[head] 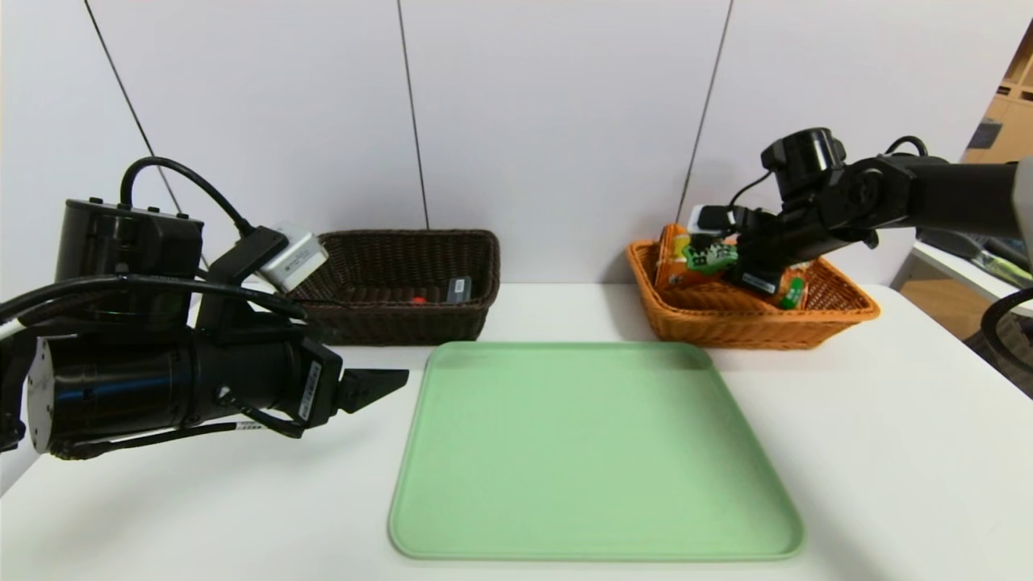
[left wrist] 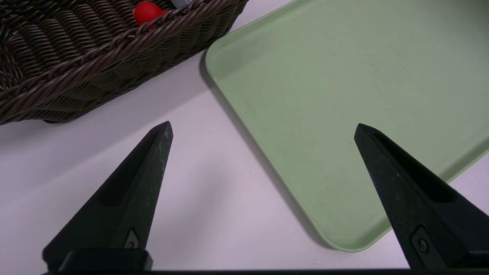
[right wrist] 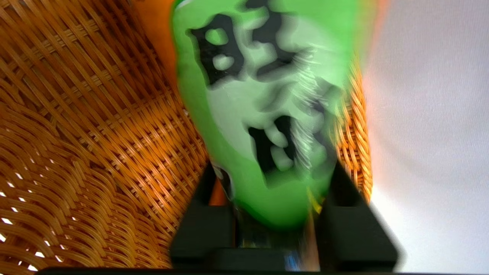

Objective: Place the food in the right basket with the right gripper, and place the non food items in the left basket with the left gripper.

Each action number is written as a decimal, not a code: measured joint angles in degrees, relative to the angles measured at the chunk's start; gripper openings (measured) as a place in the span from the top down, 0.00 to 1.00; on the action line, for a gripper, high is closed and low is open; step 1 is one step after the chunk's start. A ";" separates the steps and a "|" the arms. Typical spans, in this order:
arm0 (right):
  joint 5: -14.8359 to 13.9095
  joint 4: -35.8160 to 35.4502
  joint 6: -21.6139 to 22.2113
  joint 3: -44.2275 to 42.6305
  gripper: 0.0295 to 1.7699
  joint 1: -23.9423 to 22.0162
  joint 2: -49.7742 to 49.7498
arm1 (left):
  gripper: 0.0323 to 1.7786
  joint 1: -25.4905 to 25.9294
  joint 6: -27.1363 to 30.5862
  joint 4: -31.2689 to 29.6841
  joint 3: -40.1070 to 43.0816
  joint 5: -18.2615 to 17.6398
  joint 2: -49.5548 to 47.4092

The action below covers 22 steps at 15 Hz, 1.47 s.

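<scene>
Currently the right gripper (right wrist: 273, 198) has its jaws closed on a green snack packet (right wrist: 259, 114), pinching it at one end, with the rest of the packet sticking out past the fingertips. It hangs inside the orange basket (head: 839, 311), low over the weave and close to the rim — not yet released, by the look of it.

Handling, as a judgement: the packet is light, soft and crinkly, with a slick film surface. A pinch on the flat sealed end is the sensible hold; squeezing the puffed middle risks crushing the contents or letting the film slide.

Appearance: bright green wrapper, paler panel in the middle, bold black characters printed on it. Other orange and green packets (head: 678, 262) already lie in the same basket.

Left gripper (left wrist: 263, 160) — jaws spread wide, holding nothing — hovers over the white table (head: 888, 452) between the dark basket (head: 403, 323) and the green tray (head: 589, 452). A small red item (left wrist: 147, 11) and a grey one (head: 458, 288) sit in the dark basket. The tray carries nothing, so sorting looks nearly complete.
</scene>
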 joint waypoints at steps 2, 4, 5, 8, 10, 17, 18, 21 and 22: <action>-0.22 -0.11 0.06 0.00 0.51 0.01 0.00 | 0.05 -0.01 0.00 0.01 0.00 -0.04 -0.04; -0.88 -0.24 0.15 0.00 0.40 0.06 -0.05 | 0.05 -0.01 0.00 0.01 0.00 -0.06 -0.04; -0.94 -0.26 0.26 0.00 0.35 0.11 -0.11 | 0.05 -0.01 0.00 0.00 0.00 -0.06 -0.04; -0.85 0.28 3.84 0.00 0.25 0.89 -1.23 | 0.05 -0.01 0.00 0.01 -0.11 -0.04 -0.35; -0.66 1.10 5.29 0.00 0.20 1.52 -2.78 | 0.05 -0.04 -0.63 0.01 -0.41 -0.02 -0.91; -0.35 10.84 19.32 0.39 0.10 2.93 -11.57 | 0.05 0.29 -2.69 0.01 -0.56 0.33 -5.35; -0.35 11.96 23.34 0.59 0.09 3.01 -13.42 | 0.05 0.38 -2.84 0.04 -0.56 0.41 -6.36; -0.41 14.56 33.90 4.22 0.08 3.17 -19.90 | 0.05 0.82 -2.84 0.50 -0.41 0.83 -10.29; -0.49 14.67 36.69 6.72 0.07 3.06 -22.46 | 0.05 0.90 -2.73 0.78 -0.15 1.71 -11.89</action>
